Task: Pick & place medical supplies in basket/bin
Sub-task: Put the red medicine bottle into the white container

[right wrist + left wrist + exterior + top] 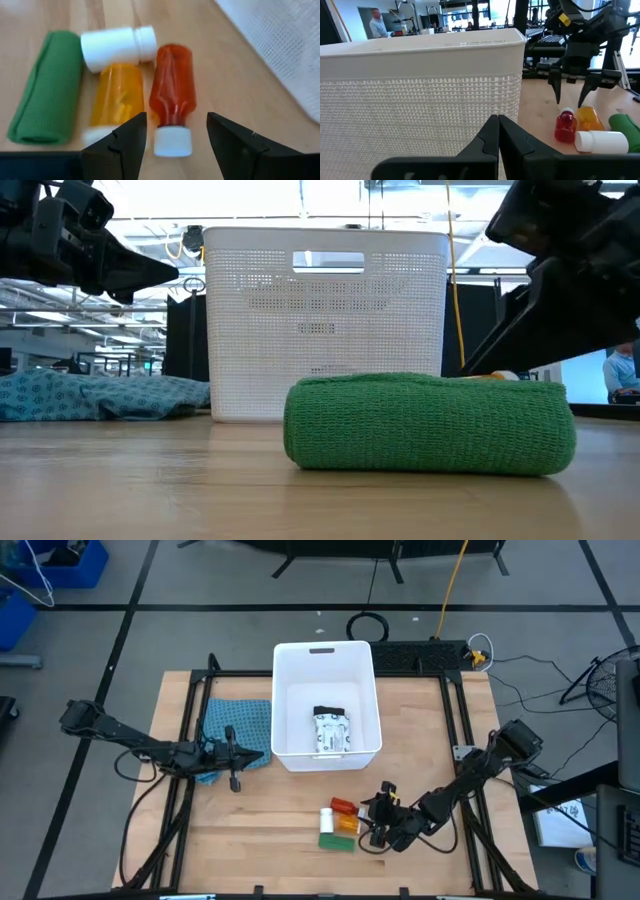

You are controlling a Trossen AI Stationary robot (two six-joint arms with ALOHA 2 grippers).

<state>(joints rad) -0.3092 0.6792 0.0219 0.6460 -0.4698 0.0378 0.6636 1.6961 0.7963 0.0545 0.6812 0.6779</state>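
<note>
High view: white tub [372,700] mid-surface, printed packet [333,731] already inside. Bottles and green roll [338,841] lie near the front edge.

Left wrist view: left hand [498,131] pressed together beside the tub wall.

Right wrist view: right hand [176,131] spread over the red bottle's [172,97] white cap. Judged light, rigid, slick, may roll; grip across the body. Orange bottle [116,100] touching alongside, little room.

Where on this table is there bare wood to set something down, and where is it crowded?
Bare wood lies in front of the blue-green cloth and left of the bottles, and right of the white basket. It is crowded around the green roll and bottles, where the open right end effector hovers.
</note>
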